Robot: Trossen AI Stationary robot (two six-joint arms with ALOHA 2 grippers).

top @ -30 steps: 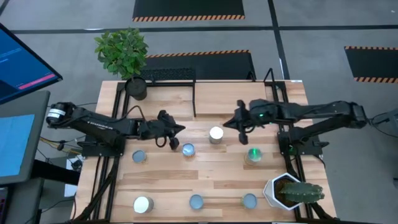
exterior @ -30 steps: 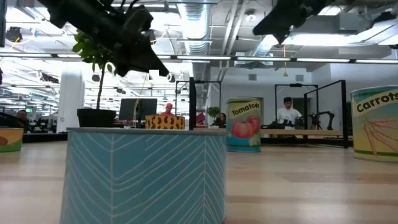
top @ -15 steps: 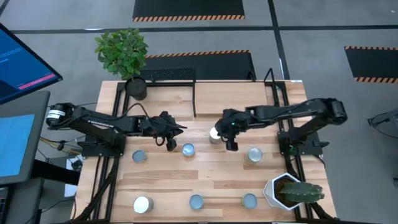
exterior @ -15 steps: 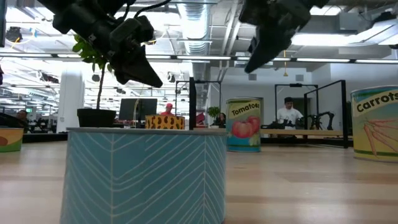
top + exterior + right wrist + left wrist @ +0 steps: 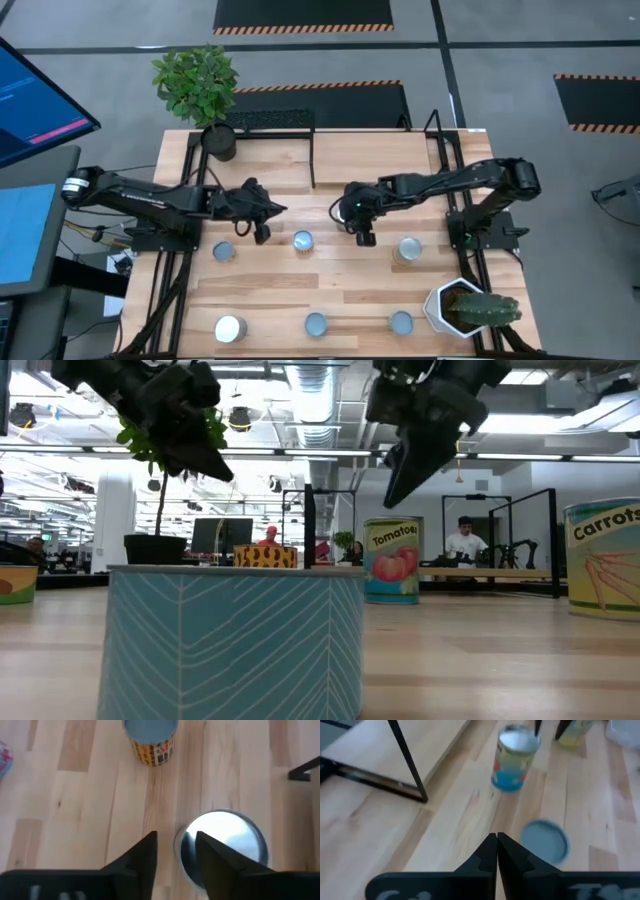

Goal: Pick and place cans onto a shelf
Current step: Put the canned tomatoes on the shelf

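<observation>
Seven cans [image 5: 303, 240] on the table; left gripper [image 5: 262, 231] jaws closed — right gripper [image 5: 364, 236] jaws parted.

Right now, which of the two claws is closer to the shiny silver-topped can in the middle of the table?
The right gripper hovers directly over the silver-topped can, jaws open. The left gripper hangs well off to its side.

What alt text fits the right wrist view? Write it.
The right hand, open, hovers over a silver-topped cylindrical tin can on the light wooden table. Beyond stands a pale-blue-topped can with a yellow label.
</observation>
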